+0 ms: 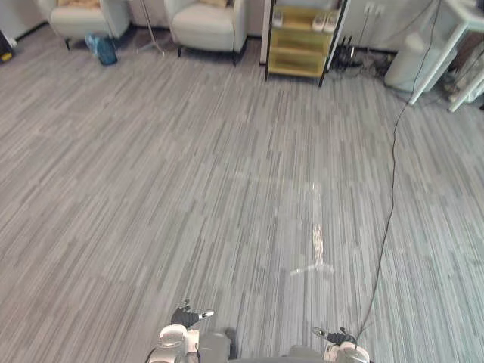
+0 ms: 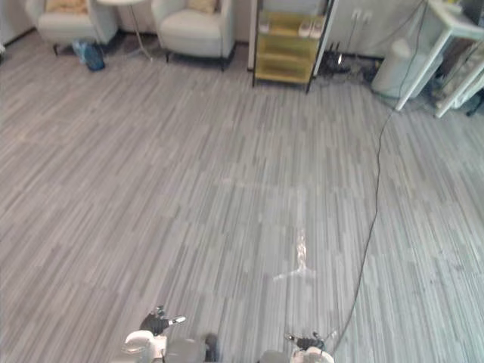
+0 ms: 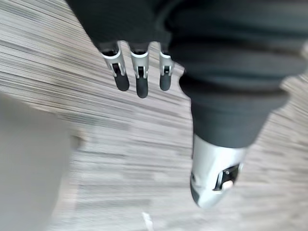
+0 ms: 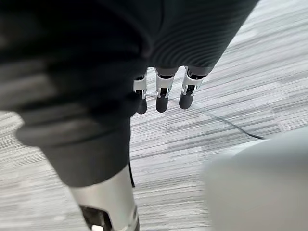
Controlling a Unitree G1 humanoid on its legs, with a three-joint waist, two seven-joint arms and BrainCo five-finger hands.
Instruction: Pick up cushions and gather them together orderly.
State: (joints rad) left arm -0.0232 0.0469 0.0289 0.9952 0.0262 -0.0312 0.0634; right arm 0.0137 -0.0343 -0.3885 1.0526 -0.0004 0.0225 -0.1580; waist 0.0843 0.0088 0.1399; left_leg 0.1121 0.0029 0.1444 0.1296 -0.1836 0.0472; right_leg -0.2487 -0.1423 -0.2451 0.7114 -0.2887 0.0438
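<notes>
Two pale armchairs stand at the far end of the room. A tan cushion (image 1: 79,3) lies on the seat of the left armchair (image 1: 83,19), and another tan cushion (image 1: 215,2) lies on the right armchair (image 1: 208,26). Both are partly cut off by the view's edge. My left hand (image 1: 189,314) hangs low at the near edge over bare floor, far from the chairs. Its fingers (image 3: 140,77) are straight and hold nothing. My right hand (image 1: 334,334) hangs likewise, with relaxed fingers (image 4: 162,94) that are empty.
A yellow shelf unit (image 1: 301,41) with white shoes on top stands against the back wall. A blue bag (image 1: 103,48) sits beside the left armchair. White table legs (image 1: 442,57) and a white bin (image 1: 411,62) stand at the far right. Grey striped floor (image 1: 227,189) stretches between.
</notes>
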